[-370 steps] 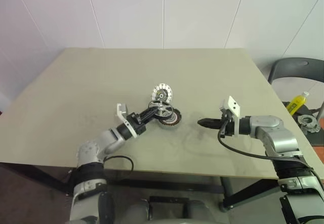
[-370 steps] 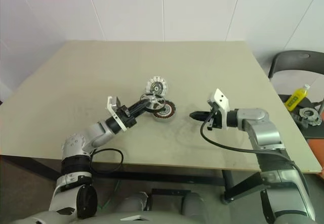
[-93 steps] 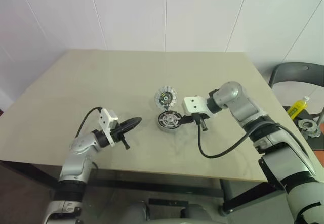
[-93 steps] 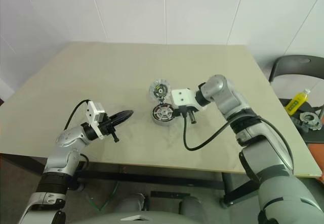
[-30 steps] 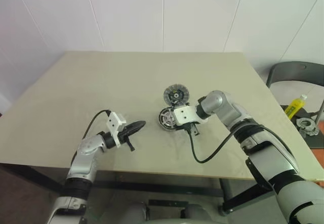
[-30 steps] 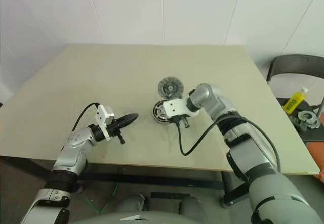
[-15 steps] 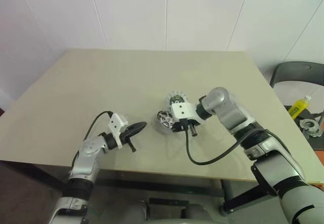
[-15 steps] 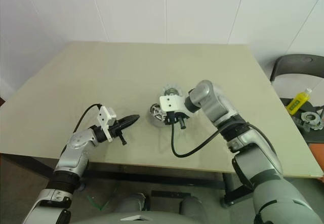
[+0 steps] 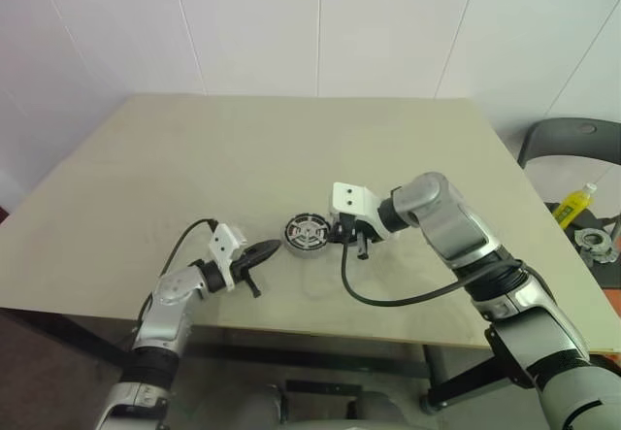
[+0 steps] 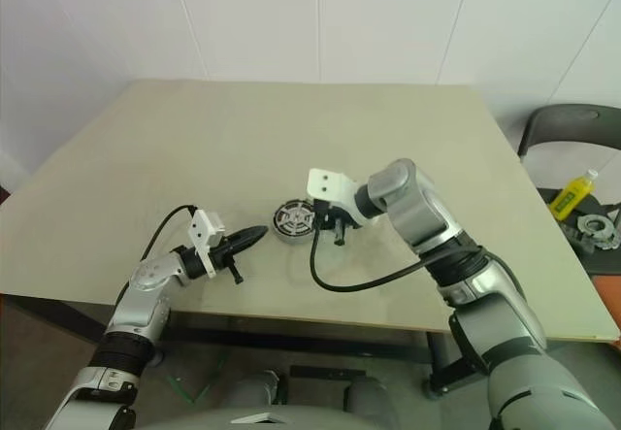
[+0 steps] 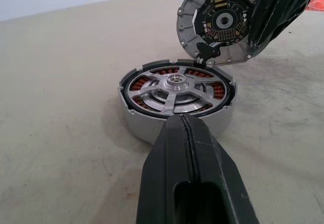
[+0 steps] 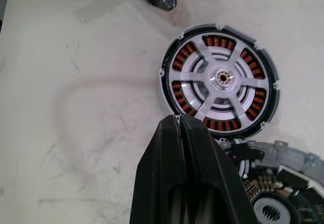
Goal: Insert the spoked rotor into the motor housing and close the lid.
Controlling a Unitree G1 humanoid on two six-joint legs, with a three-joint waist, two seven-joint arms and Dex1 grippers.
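Observation:
The motor housing point(image 11: 177, 100) rests on the table point(image 9: 194, 158), its coppery windings showing between the pale spokes of the spoked rotor point(image 12: 223, 80) seated inside it. My right gripper point(image 12: 179, 119) is shut on the rim of the lid point(image 11: 217, 21), holding it tilted on edge just off the table beside the housing. The lid's dark inner face, toothed rim and centre hole are turned toward the housing. In the left eye view the right gripper point(image 9: 335, 233) is just right of the housing point(image 9: 309, 234). My left gripper point(image 11: 186, 130) is shut and empty, pointing at the housing's near side.
The table's front edge runs close below both arms. A black cable point(image 9: 388, 294) from the right wrist loops over the table near that edge. A dark chair point(image 9: 572, 144) and a yellow bottle point(image 9: 571, 204) are off the table at the right.
The lid lay flat behind the housing a second ago; now it is raised and tilted in my right gripper, which has risen and rolled. The left arm has stayed put.

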